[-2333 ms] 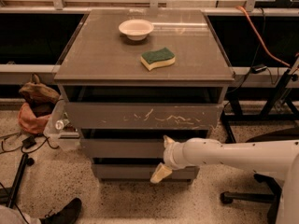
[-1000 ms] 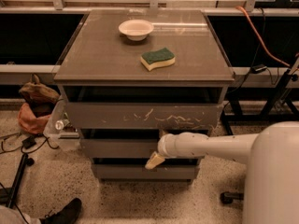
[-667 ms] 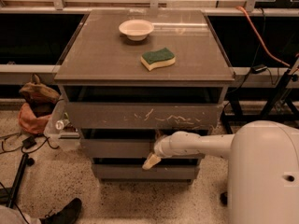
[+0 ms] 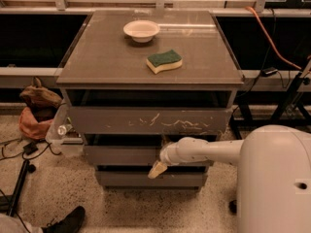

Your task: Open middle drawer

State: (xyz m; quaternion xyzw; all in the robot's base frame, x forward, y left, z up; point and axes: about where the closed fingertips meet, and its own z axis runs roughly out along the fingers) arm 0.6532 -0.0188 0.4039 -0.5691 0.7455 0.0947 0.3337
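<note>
The middle drawer [image 4: 121, 155] is a plain grey-brown front set between the other two fronts of the cabinet [image 4: 146, 67]. A dark gap shows above its top edge. My gripper [image 4: 157, 169] hangs at the end of the white arm [image 4: 204, 150], which reaches in from the right. The gripper sits in front of the middle drawer's lower edge, near the middle of its width, with its tan tip pointing down and left over the gap above the bottom drawer [image 4: 146, 179].
The top drawer [image 4: 146, 120] bears white scratches. A white bowl [image 4: 141, 30] and a green-and-yellow sponge [image 4: 164, 61] lie on the cabinet top. A bag [image 4: 36, 110] and cables lie on the floor at left. A shoe [image 4: 65, 221] is at bottom left. My white body [image 4: 274, 178] fills the bottom right.
The arm has reached further left across the middle drawer's front, and the gripper now sits near the drawer's centre. The arm's white body fills more of the lower right.
</note>
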